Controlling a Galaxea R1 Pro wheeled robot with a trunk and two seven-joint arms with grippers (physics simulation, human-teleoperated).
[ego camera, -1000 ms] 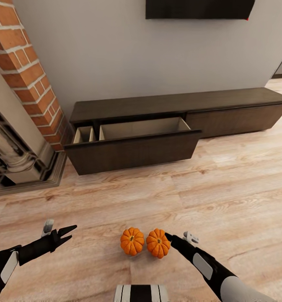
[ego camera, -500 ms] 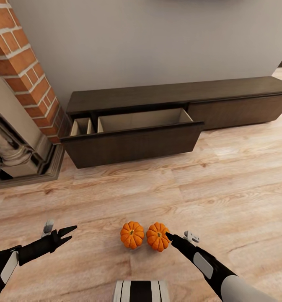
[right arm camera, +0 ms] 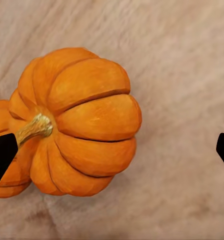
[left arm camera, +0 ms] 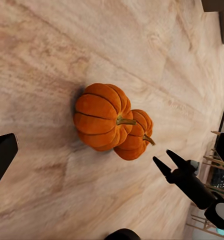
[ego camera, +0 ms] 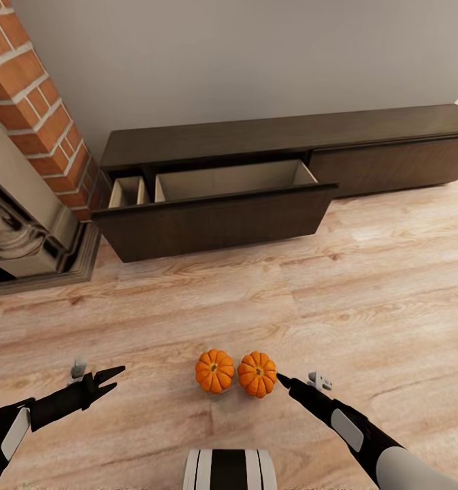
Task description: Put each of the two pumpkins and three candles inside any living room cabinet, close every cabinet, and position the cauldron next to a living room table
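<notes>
Behind near pumpkin (right arm camera: pixel 87 122), second pumpkin (right arm camera: pixel 3 150) mostly hidden.

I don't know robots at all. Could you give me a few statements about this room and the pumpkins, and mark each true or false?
1. Two pumpkins, the left pumpkin and the right pumpkin, sit on the floor. True.
2. The cabinet has a drawer pulled out. True.
3. A pumpkin lies inside the open drawer. False: its pale interior looks empty.
4. The left gripper holds a pumpkin. False: its fingers are open, holding nothing.
5. The right gripper is next to the right pumpkin. True.
</notes>
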